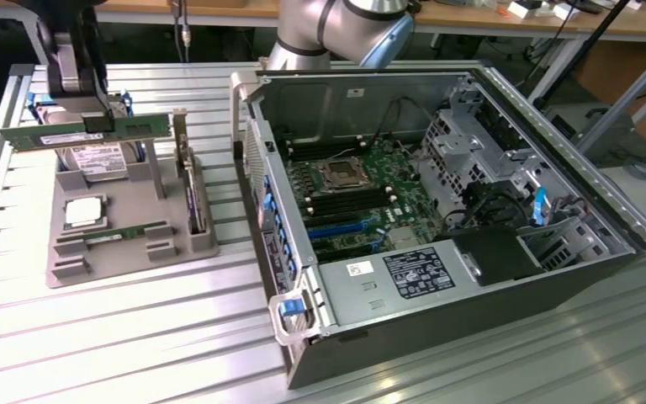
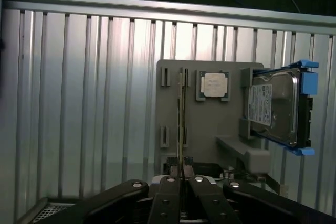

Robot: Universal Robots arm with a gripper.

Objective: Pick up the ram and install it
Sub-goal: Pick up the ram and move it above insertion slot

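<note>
The ram [image 1: 85,132] is in my jaws, up in the air over the near end of the grey fixture tray [image 1: 132,261] and not touching it. In the exterior view its long axis runs nearly 9 to 3 o'clock, the 3 o'clock end a touch higher, flat face toward the camera. The gripper [image 1: 97,123] comes down on it from 12 o'clock and pinches it at about mid-length, so roughly equal lengths stick out either side.

On the wrist view I see the ram [image 2: 181,124] edge-on as a thin line running straight out between the fingertips of the gripper [image 2: 181,167]. The jaws are closed almost fully, on the board's thin faces, and it looks square in the grip rather than skewed.

Beyond the stick sit the hard drive [image 1: 93,160] and the processor chip [image 1: 85,212]. A second memory stick [image 1: 115,234] lies in a slot of the tray at about 6 o'clock from the held one.

What matters most to me is that the open computer case [image 1: 436,278] stands on the bench [image 1: 132,345] well apart from the ram, at about 4 o'clock, with its motherboard [image 1: 357,198] facing up. I judge the pick done and the install not yet.
</note>
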